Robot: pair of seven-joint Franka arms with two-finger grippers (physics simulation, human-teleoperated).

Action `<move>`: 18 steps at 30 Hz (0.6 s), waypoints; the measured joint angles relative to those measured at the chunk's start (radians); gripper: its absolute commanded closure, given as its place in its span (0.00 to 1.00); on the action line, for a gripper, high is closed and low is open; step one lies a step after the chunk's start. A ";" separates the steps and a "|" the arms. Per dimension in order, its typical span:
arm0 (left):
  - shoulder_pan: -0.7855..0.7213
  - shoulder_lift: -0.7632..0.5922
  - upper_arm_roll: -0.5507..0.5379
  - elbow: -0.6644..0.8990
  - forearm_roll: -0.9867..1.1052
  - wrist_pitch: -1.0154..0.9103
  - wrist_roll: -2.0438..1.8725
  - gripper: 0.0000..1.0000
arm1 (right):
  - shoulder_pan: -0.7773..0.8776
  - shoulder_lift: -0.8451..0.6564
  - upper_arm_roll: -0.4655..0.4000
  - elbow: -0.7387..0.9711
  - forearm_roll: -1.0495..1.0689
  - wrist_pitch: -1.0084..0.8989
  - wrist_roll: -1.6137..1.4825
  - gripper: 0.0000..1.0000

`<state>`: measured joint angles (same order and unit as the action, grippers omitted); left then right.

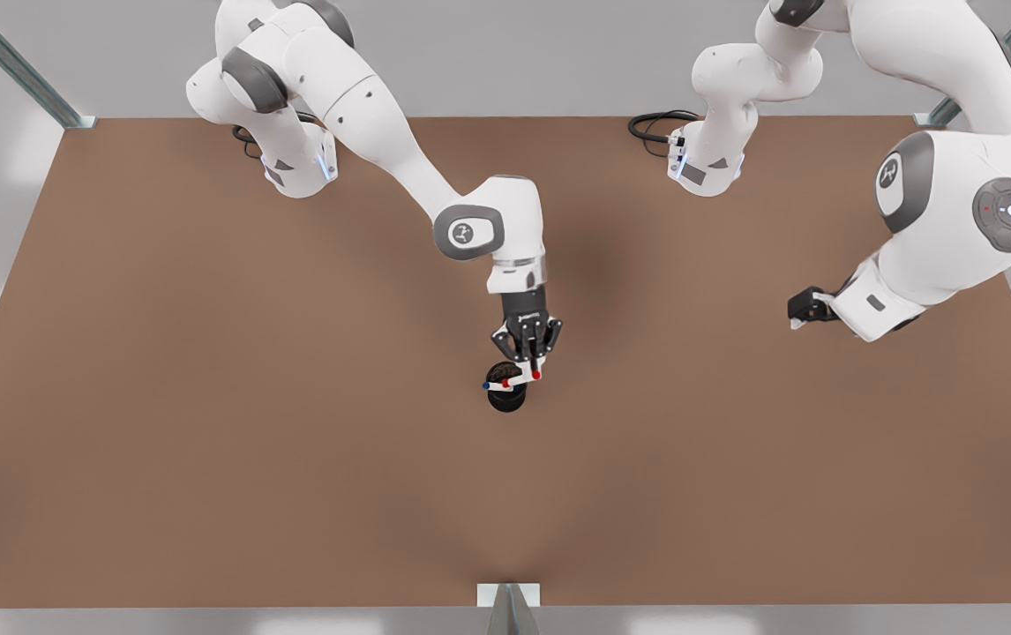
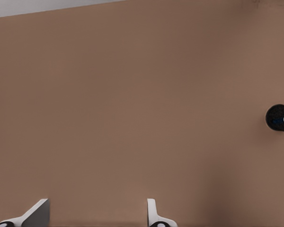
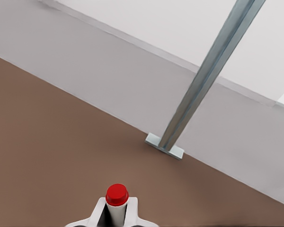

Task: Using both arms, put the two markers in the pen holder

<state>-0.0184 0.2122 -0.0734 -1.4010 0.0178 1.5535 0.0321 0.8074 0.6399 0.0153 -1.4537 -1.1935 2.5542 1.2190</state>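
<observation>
The black pen holder (image 1: pixel 505 399) stands mid-table. The blue-capped marker (image 1: pixel 493 385) leans out of it, and the left wrist view shows the pen holder (image 2: pixel 279 118) far off with blue inside. My right gripper (image 1: pixel 530 363) hangs just over the holder's rim, shut on the red marker (image 1: pixel 523 378), which lies tilted across the top of the cup. In the right wrist view the red marker (image 3: pixel 117 195) sits pinched between the right gripper's (image 3: pixel 116 210) fingers. My left gripper (image 1: pixel 798 313) waits open and holding nothing at the front view's right, its fingertips (image 2: pixel 154 215) apart over bare table.
The brown table (image 1: pixel 205 441) is bare around the holder. Metal posts stand at the front edge (image 1: pixel 508 600) and at the back corners (image 1: pixel 73 119). A post (image 3: pixel 206 80) rises beyond the table edge in the right wrist view. Black cables (image 1: pixel 655 123) lie by the arm bases.
</observation>
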 measured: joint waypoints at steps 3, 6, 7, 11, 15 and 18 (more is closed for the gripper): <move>0.000 0.001 0.000 0.000 0.000 -0.001 -0.021 0.00 | -0.003 -0.001 0.000 -0.009 -0.002 -0.003 0.088 0.70; -0.001 0.001 0.000 0.000 0.000 -0.001 -0.038 0.00 | -0.004 -0.002 -0.001 -0.035 -0.003 -0.006 0.176 0.70; -0.003 0.001 0.000 0.000 0.000 -0.001 -0.043 0.00 | -0.005 -0.002 -0.002 -0.038 -0.004 -0.006 0.203 0.70; -0.006 0.001 0.000 0.000 0.000 -0.002 -0.062 0.00 | 0.009 -0.003 -0.001 -0.072 -0.016 -0.019 0.305 0.70; -0.005 0.004 0.000 0.000 0.000 -0.001 -0.076 0.00 | 0.003 -0.008 0.000 -0.114 -0.077 -0.036 0.399 0.69; -0.006 0.005 0.000 0.000 0.000 -0.001 -0.085 0.00 | 0.001 -0.010 0.000 -0.132 -0.118 -0.043 0.461 0.34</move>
<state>-0.0245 0.2173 -0.0734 -1.4010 0.0178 1.5522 -0.0530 0.8084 0.6304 0.0153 -1.5852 -1.3119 2.5113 1.6805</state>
